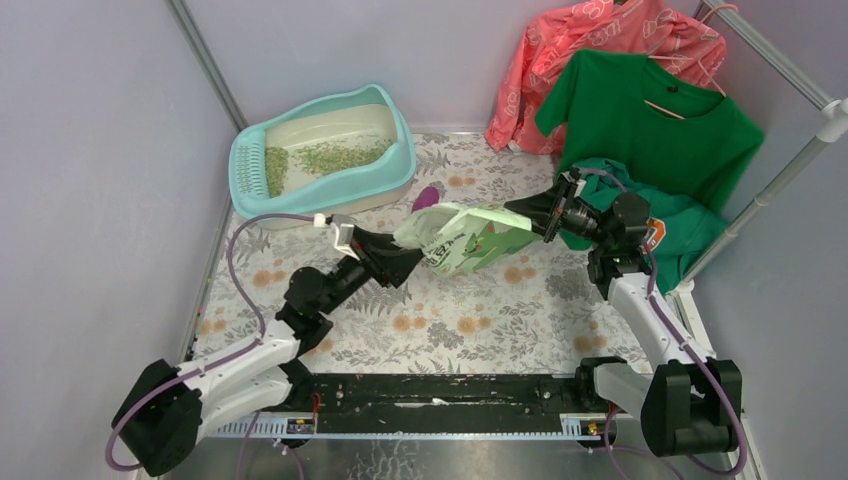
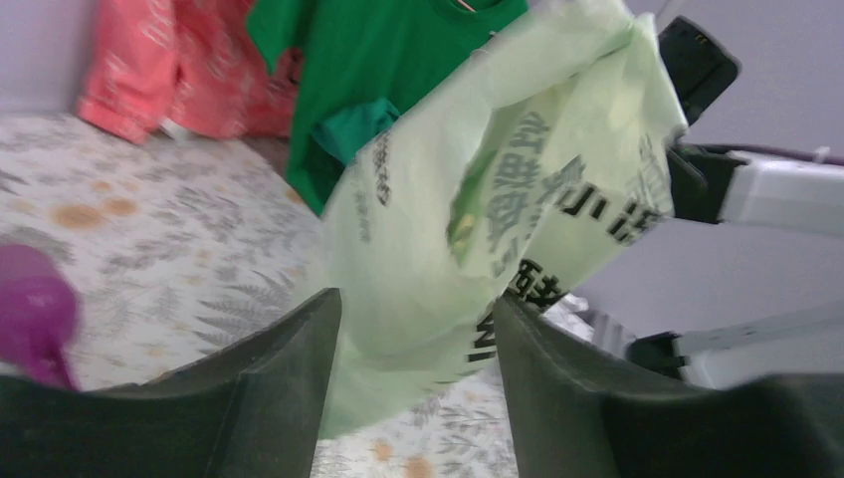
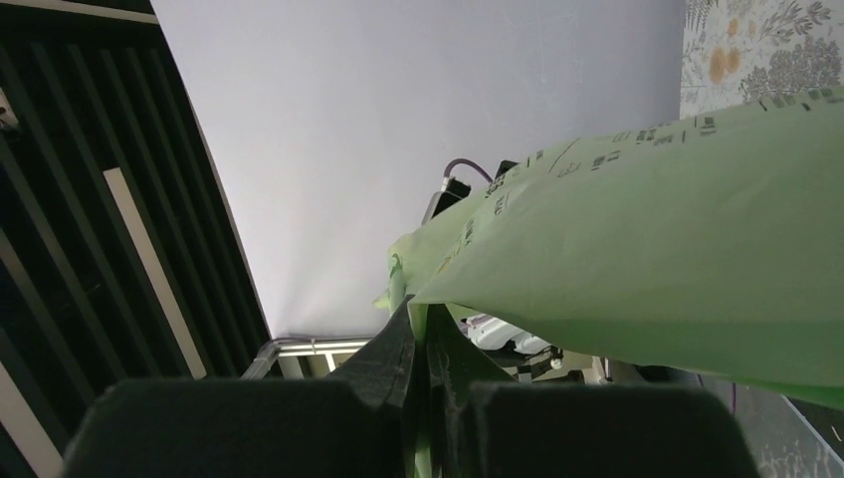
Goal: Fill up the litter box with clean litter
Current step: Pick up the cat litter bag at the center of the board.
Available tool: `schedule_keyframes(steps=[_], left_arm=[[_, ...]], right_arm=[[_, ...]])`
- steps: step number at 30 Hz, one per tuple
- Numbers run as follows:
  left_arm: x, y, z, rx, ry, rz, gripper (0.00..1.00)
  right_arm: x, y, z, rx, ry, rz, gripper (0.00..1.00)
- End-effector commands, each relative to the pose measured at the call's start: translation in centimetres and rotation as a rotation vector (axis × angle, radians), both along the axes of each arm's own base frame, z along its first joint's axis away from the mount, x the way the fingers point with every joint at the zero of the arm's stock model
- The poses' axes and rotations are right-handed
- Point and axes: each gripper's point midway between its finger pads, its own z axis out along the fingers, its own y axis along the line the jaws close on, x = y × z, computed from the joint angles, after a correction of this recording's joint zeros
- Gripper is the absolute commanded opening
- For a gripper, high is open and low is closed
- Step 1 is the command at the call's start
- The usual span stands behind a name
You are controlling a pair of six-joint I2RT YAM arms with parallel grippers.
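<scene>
Pinching light-green printed plastic bag (image 1: 470, 240) mid-frame: right gripper (image 3: 418, 321) clamped on its edge | left gripper (image 2: 416, 304) spread, straddling bag | turquoise-rimmed plastic litter box (image 1: 372, 186) upper left, pale-green litter granules (image 1: 340, 155) inside

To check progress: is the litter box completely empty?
No, clean litter lies spread across the cream basin of the litter box.

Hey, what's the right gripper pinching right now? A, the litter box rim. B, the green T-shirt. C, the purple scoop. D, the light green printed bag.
D: the right gripper is shut on a fold of the light green printed bag, as its wrist view shows.
</scene>
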Motion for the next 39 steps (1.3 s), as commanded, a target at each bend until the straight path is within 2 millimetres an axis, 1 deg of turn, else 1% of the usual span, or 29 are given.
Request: schedule_keyframes(steps=[1, 3, 4, 5, 6, 7, 8, 9, 11, 13, 14, 15, 17, 18, 19, 20, 21, 24, 25, 27, 29, 32, 33, 36, 39], left_arm=[[-0.6, -1.7, 3.2, -0.029, -0.125, -0.055, 0.49], [-0.6, -1.9, 3.0, -0.006, -0.122, -0.060, 0.21], [-0.7, -1.7, 2.9, 0.003, -0.116, -0.051, 0.04], [-0.7, -1.3, 2.9, 0.009, -0.108, -0.031, 0.00], [-0.7, -0.8, 3.0, 0.019, -0.105, -0.013, 0.00], [-0.8, -0.4, 3.1, 0.032, -0.093, 0.004, 0.00], [-1.0, 0.1, 3.5, 0.039, -0.089, 0.015, 0.00], [-1.3, 0.4, 3.8, 0.043, -0.089, 0.019, 0.00], [-1.8, 0.9, 4.5, 0.046, -0.088, 0.019, 0.00], [-2.1, 0.9, 4.8, 0.059, -0.085, 0.006, 0.00], [-2.1, 0.8, 4.7, 0.063, -0.081, 0.001, 0.00], [-2.1, 0.7, 4.5, 0.065, -0.077, -0.004, 0.00], [-2.2, 0.3, 4.1, 0.060, -0.068, -0.023, 0.00], [-2.1, 0.2, 3.7, 0.062, -0.059, -0.026, 0.00], [-2.1, 0.1, 3.3, 0.066, -0.051, -0.027, 0.00], [-2.0, 0.1, 3.2, 0.073, -0.045, -0.028, 0.00], [-1.9, 0.1, 3.1, 0.083, -0.040, -0.024, 0.00], [-1.9, 0.5, 3.3, 0.121, -0.024, -0.006, 0.00], [-1.9, 0.6, 3.3, 0.132, -0.016, -0.001, 0.01], [-1.8, 0.9, 3.4, 0.163, 0.009, 0.014, 0.02], [-1.8, 1.0, 3.7, 0.181, 0.035, 0.018, 0.03], [-1.5, 0.9, 4.2, 0.201, 0.095, 0.019, 0.03], [-1.5, 0.8, 4.1, 0.216, 0.121, 0.016, 0.03], [-2.0, 0.5, 4.1, 0.233, 0.142, -0.018, 0.03], [-2.3, 1.1, 4.2, 0.227, 0.145, -0.004, 0.04]], right_arm=[[-1.2, 0.1, 2.6, 0.036, -0.134, 0.033, 0.00], [-1.0, 0.0, 2.4, 0.050, -0.122, 0.037, 0.00], [-1.0, 0.0, 2.2, 0.053, -0.116, 0.041, 0.00], [-0.9, 0.0, 2.0, 0.056, -0.111, 0.042, 0.00], [-0.8, 0.0, 1.7, 0.059, -0.108, 0.042, 0.00], [-0.7, -0.1, 1.5, 0.061, -0.105, 0.041, 0.02], [-0.7, -0.1, 1.2, 0.062, -0.099, 0.039, 0.09], [-0.5, -0.2, 0.7, 0.062, -0.089, 0.036, 0.22], [-0.4, -0.4, 0.0, 0.053, -0.087, 0.032, 0.54], [-0.2, -0.8, -1.0, 0.025, -0.086, 0.023, 0.71], [0.0, -1.0, -1.6, -0.004, -0.094, 0.019, 0.77], [0.2, -1.2, -2.4, -0.048, -0.100, 0.011, 0.79], [0.5, -1.3, -3.6, -0.180, -0.152, 0.003, 0.79], [0.7, -1.5, -4.5, -0.282, -0.188, -0.005, 0.79], [0.7, -1.9, -5.8, -0.398, -0.156, -0.021, 0.79], [0.9, -2.9, -6.6, -0.574, -0.303, -0.027, 0.79], [1.1, -3.8, -6.7, -0.699, -0.378, -0.051, 0.78], [1.6, -6.4, -7.4, -0.949, -0.539, -0.126, 0.75], [1.7, -6.6, -7.4, -1.004, -0.596, -0.144, 0.75], [1.5, -6.0, -7.3, -1.011, -0.704, -0.156, 0.75], [1.3, -5.4, -6.7, -1.007, -0.787, -0.145, 0.73], [1.6, -4.9, -6.3, -1.077, -0.863, -0.121, 0.73], [1.6, -4.4, -6.3, -1.098, -0.893, -0.102, 0.73], [1.7, -3.2, -5.3, -1.119, -0.999, -0.059, 0.74], [2.1, -2.1, -4.1, -1.111, -1.130, -0.030, 0.76]])
